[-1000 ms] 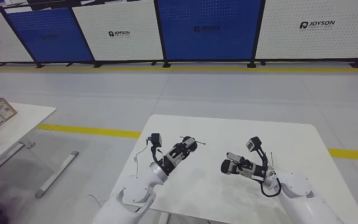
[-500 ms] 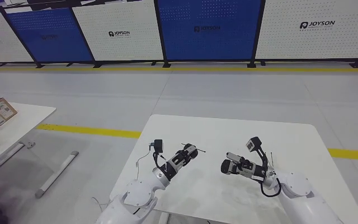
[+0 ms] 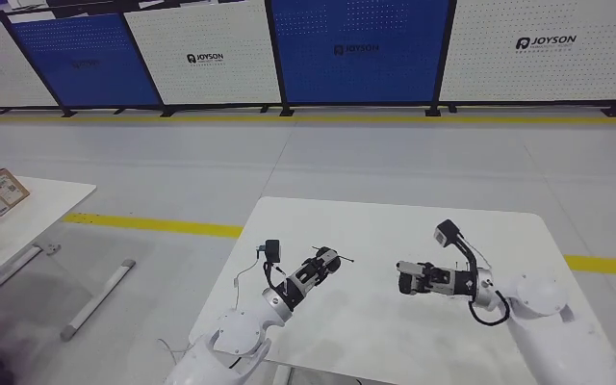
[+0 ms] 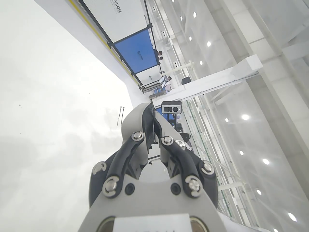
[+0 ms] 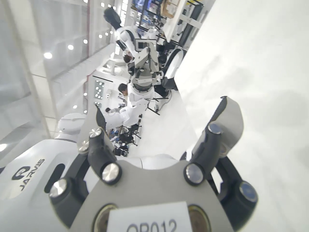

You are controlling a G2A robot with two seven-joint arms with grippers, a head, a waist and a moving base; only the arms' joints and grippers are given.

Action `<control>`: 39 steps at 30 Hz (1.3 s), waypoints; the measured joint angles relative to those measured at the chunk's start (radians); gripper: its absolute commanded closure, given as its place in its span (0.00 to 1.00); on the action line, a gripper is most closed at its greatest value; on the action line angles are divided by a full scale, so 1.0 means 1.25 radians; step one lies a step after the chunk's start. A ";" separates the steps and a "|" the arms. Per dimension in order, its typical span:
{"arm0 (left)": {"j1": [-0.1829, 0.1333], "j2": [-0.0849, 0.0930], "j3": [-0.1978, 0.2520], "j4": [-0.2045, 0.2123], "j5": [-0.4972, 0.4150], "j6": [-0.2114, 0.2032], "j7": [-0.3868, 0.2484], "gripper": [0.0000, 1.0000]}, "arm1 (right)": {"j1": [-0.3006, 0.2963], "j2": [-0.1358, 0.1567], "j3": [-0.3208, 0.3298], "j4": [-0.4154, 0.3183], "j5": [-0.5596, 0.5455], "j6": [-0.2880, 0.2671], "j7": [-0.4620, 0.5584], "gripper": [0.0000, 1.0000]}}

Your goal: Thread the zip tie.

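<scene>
My left gripper [image 3: 327, 256] hovers over the left half of the white table [image 3: 385, 217], shut on a thin black zip tie [image 3: 343, 258] that sticks out toward the right arm. In the left wrist view the zip tie [image 4: 153, 124] is pinched between the closed fingers of the left gripper [image 4: 150, 112]. My right gripper [image 3: 408, 279] hangs to the right of it with a clear gap between them, open and holding nothing. The right wrist view has the right gripper [image 5: 161, 112] with its fingers spread wide over the table, and the left arm [image 5: 143, 63] farther off.
Two more black zip ties [image 4: 120, 115] lie on the table beyond the left gripper. A second white table [image 3: 38, 207] stands off to the left across bare floor. Blue and white panels [image 3: 356, 48] line the back.
The right gripper has drawn back to the right, away from the left one, and its wrist has turned. The left arm sank slightly earlier and has since held still with the zip tie.
</scene>
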 measured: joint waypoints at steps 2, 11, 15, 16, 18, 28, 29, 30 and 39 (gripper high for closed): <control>0.000 0.000 0.000 0.000 0.000 0.000 0.000 1.00 | 0.030 0.004 -0.013 0.011 -0.068 0.027 0.040 0.00; 0.000 0.000 0.000 0.000 0.000 0.000 0.000 1.00 | 0.101 -0.001 -0.063 0.057 -0.218 0.047 0.018 0.00; 0.000 0.000 0.000 0.000 0.000 0.000 0.000 1.00 | 0.101 -0.001 -0.062 0.057 -0.218 0.047 0.018 0.00; 0.000 0.000 0.000 0.000 0.000 0.000 0.000 1.00 | 0.101 -0.001 -0.062 0.057 -0.218 0.047 0.018 0.00; 0.000 0.000 0.000 0.000 0.000 0.000 0.000 1.00 | 0.101 -0.001 -0.062 0.057 -0.218 0.047 0.018 0.00; -0.017 -0.001 0.039 0.033 0.046 0.065 -0.070 1.00 | 0.101 -0.001 -0.062 0.057 -0.218 0.047 0.018 0.00; -0.020 -0.001 0.039 0.032 0.028 0.074 -0.085 1.00 | 0.101 -0.001 -0.062 0.057 -0.218 0.047 0.018 0.00; -0.021 -0.001 0.038 0.032 0.018 0.077 -0.092 1.00 | 0.101 -0.001 -0.062 0.057 -0.218 0.047 0.018 0.00; -0.021 -0.002 0.037 0.030 0.014 0.077 -0.088 1.00 | 0.101 -0.001 -0.062 0.057 -0.218 0.047 0.018 0.00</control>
